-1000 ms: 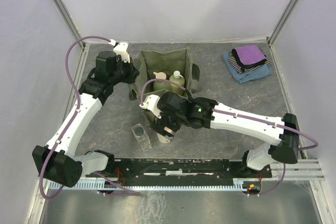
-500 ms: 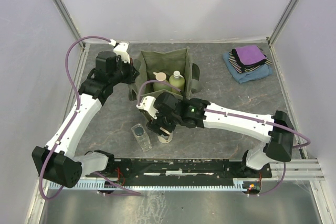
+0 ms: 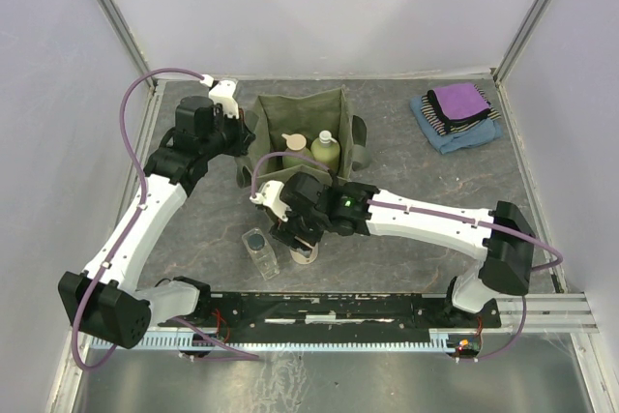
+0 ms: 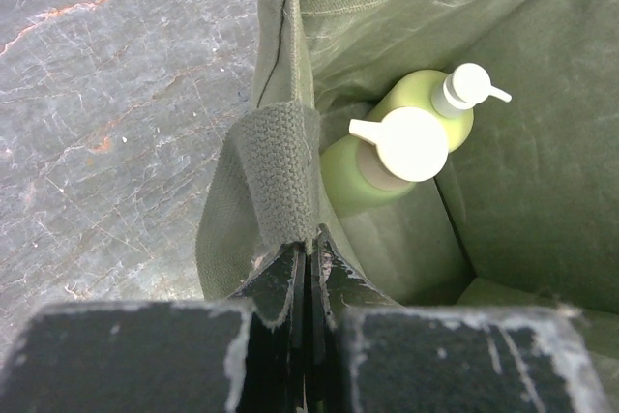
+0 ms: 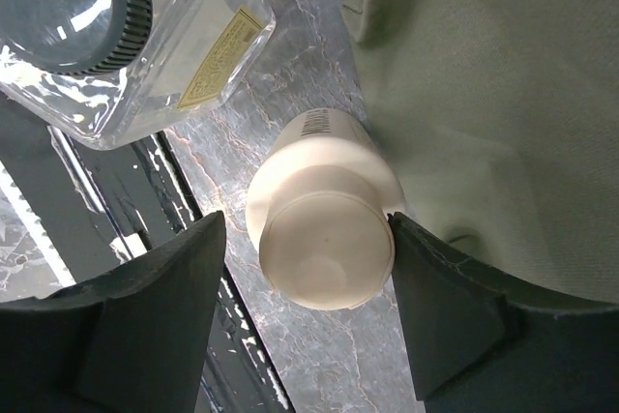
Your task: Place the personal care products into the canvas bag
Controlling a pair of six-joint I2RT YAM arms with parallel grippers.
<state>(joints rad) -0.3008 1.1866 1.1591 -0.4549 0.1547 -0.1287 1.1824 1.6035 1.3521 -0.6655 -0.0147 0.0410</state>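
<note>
Bottles come first, at the near edge of the desk [image 3: 416, 171]. The cream bottle [image 3: 305, 254] stands upright, and the right claw [image 3: 301, 239] is directly over it. In the wrist view its fingers [image 5: 155, 307] are spread to either side of the bottle's cap, at 9 and 3 o'clock. The right one looks to be brushing the shoulder, but nothing is pinched yet. The bottle's long axis points up into the claw, so I'd say the next move is to squeeze across its width. The clear square bottle [image 3: 259, 250] with the dark cap is just beside it at 9 o'clock, close enough that the left finger may nudge it.

The bag [image 3: 308, 123] begins at 12 o'clock from the cream bottle, its near wall almost against it. The right arm is plainly the nearer one for this pick. The left claw [image 4: 308, 256] is pressed together on the bag's webbing handle [image 4: 280, 171], holding the left wall up. Inside, the green bottle with the peach cap [image 3: 294, 148] and the yellow-green pump bottle [image 3: 326, 150] lean together.

Far off at 2 o'clock lie the folded cloths [image 3: 455, 115].
</note>
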